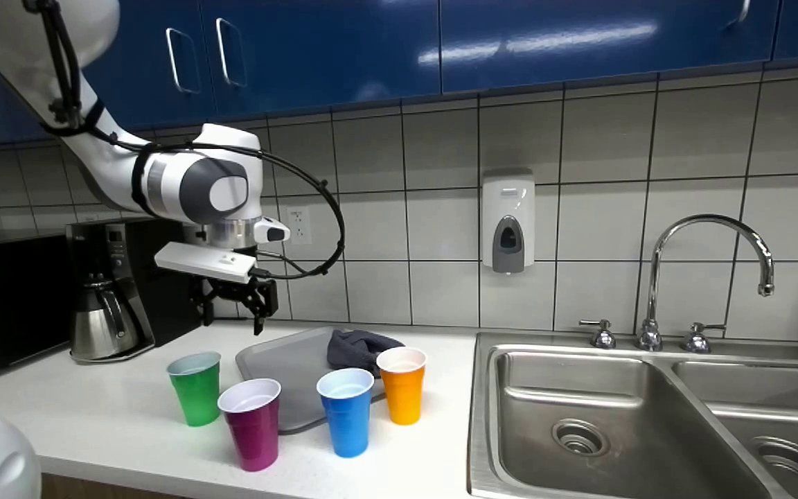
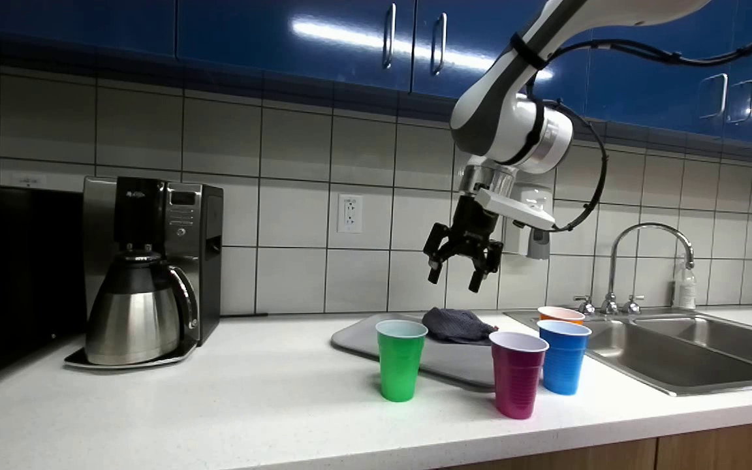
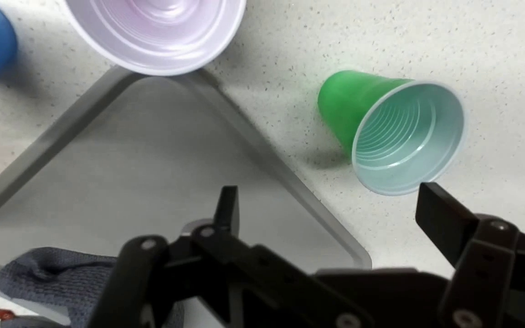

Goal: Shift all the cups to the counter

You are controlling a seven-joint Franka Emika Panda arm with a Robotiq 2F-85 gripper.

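Green [image 1: 194, 395], magenta-purple [image 1: 255, 433], blue [image 1: 348, 419] and orange [image 1: 402, 391] cups stand upright on the off-white counter [image 2: 219, 418], around the near edges of a grey tray. In an exterior view the orange cup [image 2: 561, 315] is largely hidden behind the blue cup [image 2: 563, 359]. My gripper [image 2: 455, 282] hangs above the tray, higher than the cups, with its jaws wide apart and nothing between them. In the wrist view the green cup [image 3: 349, 105] lies ahead of the right fingertip, the magenta-purple cup [image 3: 162, 41] at the top; the orange cup is out of view.
The grey tray [image 3: 162, 173] carries a dark cloth [image 1: 361, 348]. Right of the cups is the steel double sink [image 1: 579, 402] with a curved faucet [image 1: 711, 220]. A coffee maker with steel pot [image 2: 134, 320] stands left at the back. A soap dispenser [image 1: 508, 222] hangs on the wall.
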